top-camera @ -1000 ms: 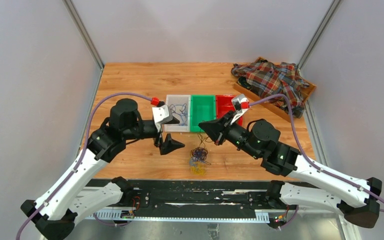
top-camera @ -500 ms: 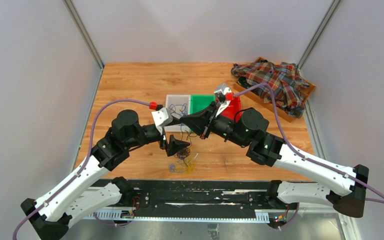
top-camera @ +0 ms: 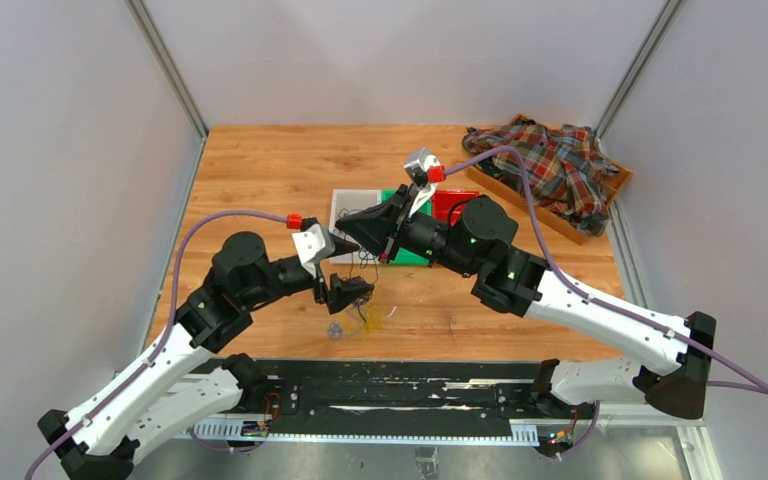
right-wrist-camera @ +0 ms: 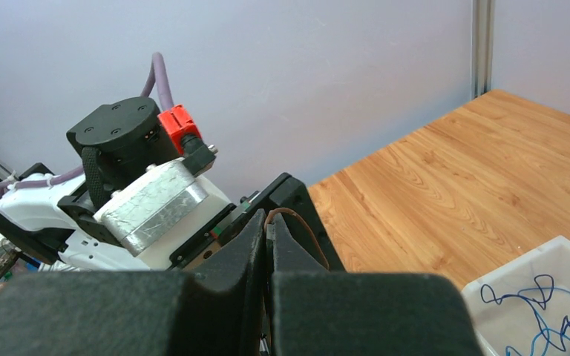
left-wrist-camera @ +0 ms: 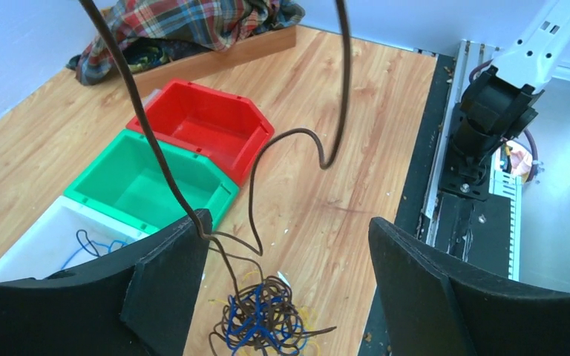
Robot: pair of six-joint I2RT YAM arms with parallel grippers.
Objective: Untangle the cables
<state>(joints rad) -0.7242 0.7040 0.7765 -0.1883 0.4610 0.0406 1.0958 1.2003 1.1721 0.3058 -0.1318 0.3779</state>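
Left wrist view: cables (left-wrist-camera: 260,322) clumped, lower centre; left gripper (left-wrist-camera: 289,222) jaws apart above them. Right gripper (right-wrist-camera: 266,220) clamped on brown cable (right-wrist-camera: 308,226), frame centre.

Wooden tabletop (top-camera: 280,160), light grain; pale grey walls (top-camera: 50,150) on three sides; metal corner posts (top-camera: 165,65); even lighting.

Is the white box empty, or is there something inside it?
Not empty. Thin blue cables lie on the floor of the white box; both wrist views show them.
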